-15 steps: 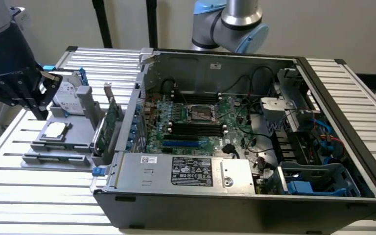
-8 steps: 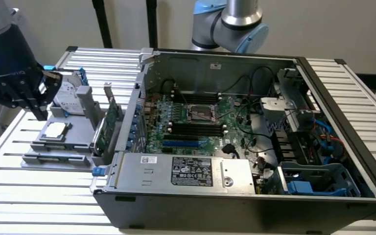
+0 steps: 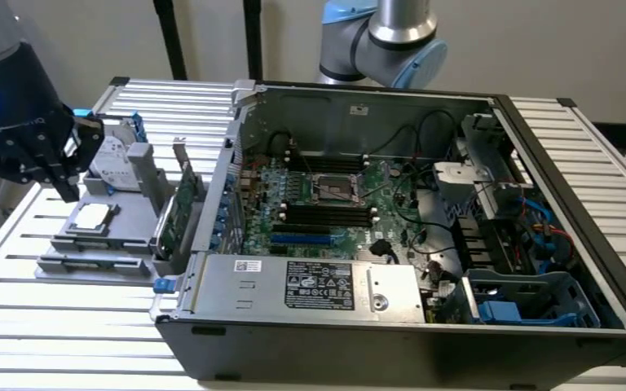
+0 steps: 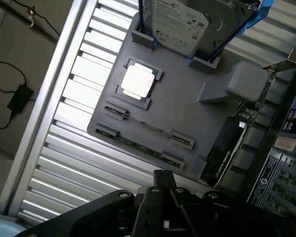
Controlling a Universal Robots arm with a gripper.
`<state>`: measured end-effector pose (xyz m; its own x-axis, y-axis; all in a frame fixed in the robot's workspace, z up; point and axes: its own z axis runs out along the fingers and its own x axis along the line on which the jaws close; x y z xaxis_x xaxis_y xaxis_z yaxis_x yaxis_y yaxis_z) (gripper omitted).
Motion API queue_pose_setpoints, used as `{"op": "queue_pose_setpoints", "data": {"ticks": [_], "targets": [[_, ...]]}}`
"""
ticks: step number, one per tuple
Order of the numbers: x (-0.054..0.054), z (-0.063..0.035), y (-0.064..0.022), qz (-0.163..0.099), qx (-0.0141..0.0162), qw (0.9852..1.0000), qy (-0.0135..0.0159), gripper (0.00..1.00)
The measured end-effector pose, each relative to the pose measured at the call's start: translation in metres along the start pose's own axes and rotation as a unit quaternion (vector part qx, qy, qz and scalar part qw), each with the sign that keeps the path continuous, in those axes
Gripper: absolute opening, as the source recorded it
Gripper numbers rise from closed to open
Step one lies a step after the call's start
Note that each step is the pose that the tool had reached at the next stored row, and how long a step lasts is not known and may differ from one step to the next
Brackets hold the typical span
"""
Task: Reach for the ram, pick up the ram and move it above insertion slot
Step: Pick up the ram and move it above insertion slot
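Ram [image 4: 138, 144] edge-up, parallel w/ tray [image 4: 187, 113] rim

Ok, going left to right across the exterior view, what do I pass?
Pincer → hard drive → upright green card → motherboard → blue drive cage.

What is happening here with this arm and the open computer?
A robot arm's tool, shut and holding nothing, hangs above the grey holder beside the open computer case. The ram sits in its clips on that holder, untouched. The black insertion slot on the motherboard inside the case looks empty.
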<state>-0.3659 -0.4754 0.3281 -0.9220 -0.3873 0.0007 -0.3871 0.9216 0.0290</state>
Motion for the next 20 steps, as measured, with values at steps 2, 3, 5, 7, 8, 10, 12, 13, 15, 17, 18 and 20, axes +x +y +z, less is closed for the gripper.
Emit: {"op": "queue_pose_setpoints", "data": {"ticks": [2,3,5,7,8,10,12,13,15,17,18,20], "targets": [[0.0000,0.0005,0.0000,-0.019,0.0000,0.9998,0.0006,0.11],[0.0000,0.0008,0.0000,-0.027,0.0000,0.9996,0.0008,0.11],[0.0000,0.0013,-0.0001,-0.045,0.0000,0.9990,0.0014,0.11],[0.0000,0.0018,-0.0001,-0.063,0.0000,0.9980,0.0018,0.11],[0.0000,0.0021,-0.0001,-0.073,0.0000,0.9973,0.0022,0.11],[0.0000,0.0025,-0.0001,-0.091,0.0001,0.9958,0.0027,0.11],[0.0000,0.0031,-0.0001,-0.109,0.0001,0.9940,0.0032,0.11],[0.0000,0.0034,-0.0001,-0.118,0.0001,0.9930,0.0034,0.11],[0.0000,0.0039,-0.0001,-0.136,0.0001,0.9907,0.0040,0.11],[0.0000,0.0045,-0.0002,-0.154,0.0001,0.9880,0.0045,0.11],[0.0000,0.0048,-0.0002,-0.163,0.0001,0.9866,0.0048,0.11],[0.0000,0.0053,-0.0002,-0.181,0.0001,0.9835,0.0053,0.11]]}}
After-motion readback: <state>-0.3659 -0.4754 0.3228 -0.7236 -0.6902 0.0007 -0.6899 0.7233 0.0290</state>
